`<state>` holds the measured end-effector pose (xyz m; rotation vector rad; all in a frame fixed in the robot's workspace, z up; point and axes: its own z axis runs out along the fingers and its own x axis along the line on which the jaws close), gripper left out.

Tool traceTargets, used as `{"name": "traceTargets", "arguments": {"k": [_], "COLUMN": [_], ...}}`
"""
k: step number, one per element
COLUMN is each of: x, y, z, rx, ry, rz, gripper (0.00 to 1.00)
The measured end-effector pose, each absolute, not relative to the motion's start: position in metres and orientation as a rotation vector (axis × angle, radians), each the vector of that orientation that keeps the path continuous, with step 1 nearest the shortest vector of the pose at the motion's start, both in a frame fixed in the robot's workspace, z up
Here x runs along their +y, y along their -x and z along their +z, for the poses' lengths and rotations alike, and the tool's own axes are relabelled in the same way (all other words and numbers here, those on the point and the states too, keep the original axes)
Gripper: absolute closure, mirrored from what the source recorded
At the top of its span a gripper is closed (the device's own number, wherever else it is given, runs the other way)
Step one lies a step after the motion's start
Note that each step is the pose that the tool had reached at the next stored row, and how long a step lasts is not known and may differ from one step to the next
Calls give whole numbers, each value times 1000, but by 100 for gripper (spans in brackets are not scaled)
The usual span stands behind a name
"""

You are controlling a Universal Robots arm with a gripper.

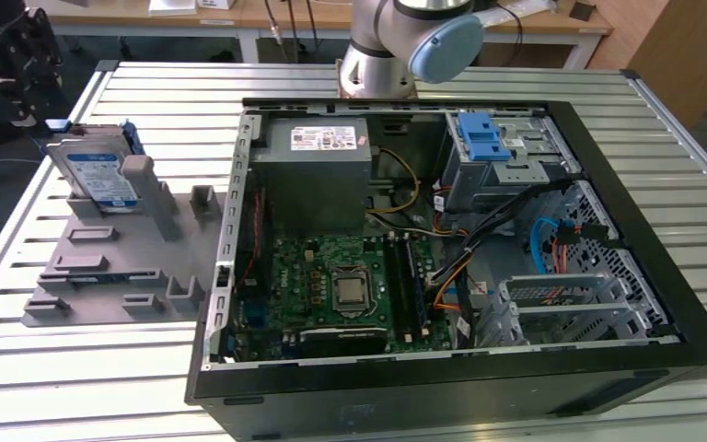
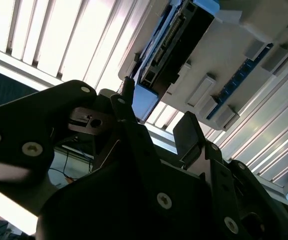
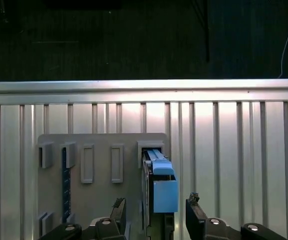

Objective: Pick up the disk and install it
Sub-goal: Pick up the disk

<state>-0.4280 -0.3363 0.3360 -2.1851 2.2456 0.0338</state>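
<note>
Disk (image 1: 93, 173) is seen standing on edge in a slot of the grey holder plate (image 1: 108, 267), on the slatted tabletop (image 1: 108, 387) at the exterior view's left. Its label is turned to the camera and a blue bracket is fitted round its edges. Just beside the plate, toward the exterior view's right, an open computer case (image 1: 648, 368) is laid on its side, with the motherboard (image 1: 341, 285), the grey power-supply box (image 1: 317, 170) and a drive cage with a blue latch (image 1: 482, 143) exposed. The arm's base (image 1: 390, 46) is mounted behind the case.

In the first wrist view the disk (image 3: 158, 185) is seen edge-on in the plate (image 3: 104, 150). The claw (image 3: 156, 215) is spread open, one finger (image 3: 118, 210) on each side of the disk, and nothing is gripped. In the second wrist view the claw (image 2: 156, 117) is likewise parted, and a gap is left between its fingertips (image 2: 129, 107) and the disk (image 2: 178, 40).
</note>
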Motion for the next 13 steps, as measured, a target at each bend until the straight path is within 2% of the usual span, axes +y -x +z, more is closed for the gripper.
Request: {"name": "traceTargets", "arguments": {"k": [13], "x": [-335], "y": [431], "z": [325], "rx": [2239], "ry": [2185], "rz": [42], "gripper": [41]}}
